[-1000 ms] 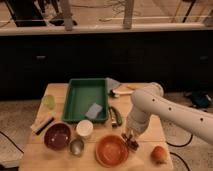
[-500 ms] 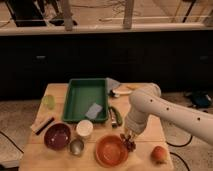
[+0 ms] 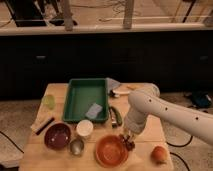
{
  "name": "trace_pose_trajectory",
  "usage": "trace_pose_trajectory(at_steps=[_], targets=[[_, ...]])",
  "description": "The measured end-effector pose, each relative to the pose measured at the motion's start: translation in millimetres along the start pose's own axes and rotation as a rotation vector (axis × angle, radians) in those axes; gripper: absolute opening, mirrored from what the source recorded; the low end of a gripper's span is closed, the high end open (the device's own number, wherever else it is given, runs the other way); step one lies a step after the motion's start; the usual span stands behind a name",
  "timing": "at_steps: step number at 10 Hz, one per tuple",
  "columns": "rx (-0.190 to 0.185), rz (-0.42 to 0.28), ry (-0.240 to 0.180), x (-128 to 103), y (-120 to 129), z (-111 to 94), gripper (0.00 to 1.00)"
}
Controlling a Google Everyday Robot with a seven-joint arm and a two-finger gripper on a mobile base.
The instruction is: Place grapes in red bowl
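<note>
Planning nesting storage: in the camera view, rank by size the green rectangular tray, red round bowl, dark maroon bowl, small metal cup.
Largest first:
green tray
red bowl
dark maroon bowl, slightly smaller
metal cup
The gripper, shut on the grapes, is at the red bowl's right rim.

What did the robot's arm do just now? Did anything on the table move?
The tool, shut on the grapes, slid a tiny bit left, toward the right rim of the red bowl. Nothing was picked up or let go. The green tray, purple bowl, white cup and orange fruit stayed put.
</note>
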Motion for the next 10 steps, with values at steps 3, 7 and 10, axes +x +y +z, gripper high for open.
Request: trace_pose_trajectory(at_steps=[3, 7, 10], targets=[[0.001, -0.013, -0.004, -1.9, -1.5, 0.4, 0.02], [0.0, -0.035, -0.013, -5.6, -3.2, 0.3, 0.02], [0.0, -0.051, -0.021, -8.4, -4.3, 0.3, 0.02]])
